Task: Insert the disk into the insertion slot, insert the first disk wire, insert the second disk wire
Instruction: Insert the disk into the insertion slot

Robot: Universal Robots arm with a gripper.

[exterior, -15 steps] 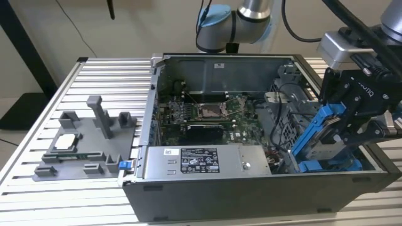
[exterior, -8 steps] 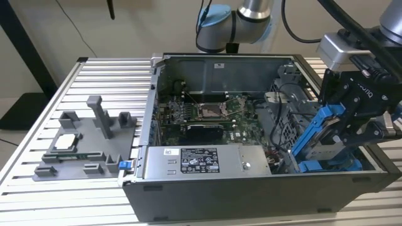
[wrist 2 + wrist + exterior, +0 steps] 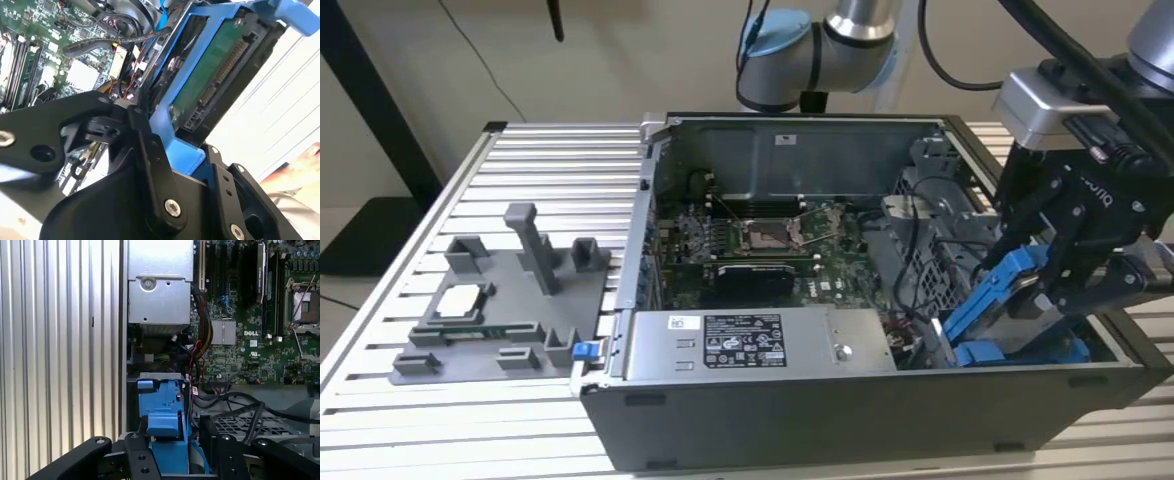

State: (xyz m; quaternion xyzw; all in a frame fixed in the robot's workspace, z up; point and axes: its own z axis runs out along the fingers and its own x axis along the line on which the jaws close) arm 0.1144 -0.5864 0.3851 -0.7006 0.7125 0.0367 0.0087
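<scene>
Here the gripper [image 3: 1049, 300] is open at the tilted disk [image 3: 987, 300], inside the computer case [image 3: 854, 410].

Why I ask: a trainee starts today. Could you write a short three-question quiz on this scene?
1. True or false: the gripper holds the disk, in its blue carrier, tilted rather than level.
2. In the exterior view, the disk is at which end of the computer case? A) the view's left B) the view's right C) the middle
3. Fill in, near or far: in the exterior view, the grey box with the black-and-white sticker lies along the case's ___ wall.
Key: 1 false; 2 B; 3 near.
</scene>
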